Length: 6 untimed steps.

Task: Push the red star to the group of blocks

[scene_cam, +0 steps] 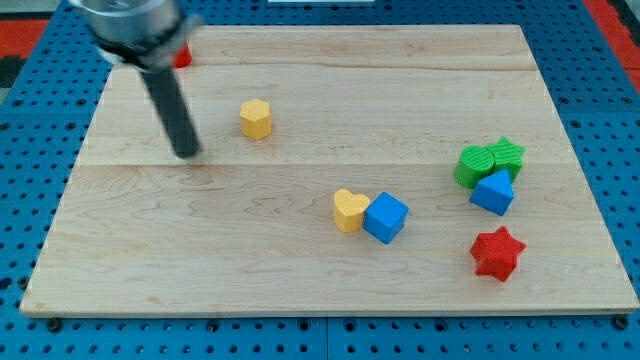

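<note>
The red star lies near the view's bottom right of the wooden board. Just above it sits a group: a blue triangular block, a green cylinder and a green star, touching one another. My tip rests on the board at the view's left, far from the red star and well left of a yellow hexagon. A yellow heart and a blue cube touch each other near the board's middle.
A red block is partly hidden behind the rod's upper body at the view's top left. The board lies on a blue perforated surface.
</note>
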Tool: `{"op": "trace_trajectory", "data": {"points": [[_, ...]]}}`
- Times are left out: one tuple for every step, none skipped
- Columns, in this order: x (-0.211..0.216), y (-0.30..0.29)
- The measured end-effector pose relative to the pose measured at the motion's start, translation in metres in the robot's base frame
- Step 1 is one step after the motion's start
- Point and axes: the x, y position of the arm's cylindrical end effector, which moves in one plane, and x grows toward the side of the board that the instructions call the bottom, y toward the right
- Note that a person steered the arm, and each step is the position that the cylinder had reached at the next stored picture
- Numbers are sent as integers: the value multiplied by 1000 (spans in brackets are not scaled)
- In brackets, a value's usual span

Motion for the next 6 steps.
{"op": "trace_trajectory", "data": {"points": [[81, 36], [149, 96], [171, 188], [164, 250], [157, 306], [156, 321]]}}
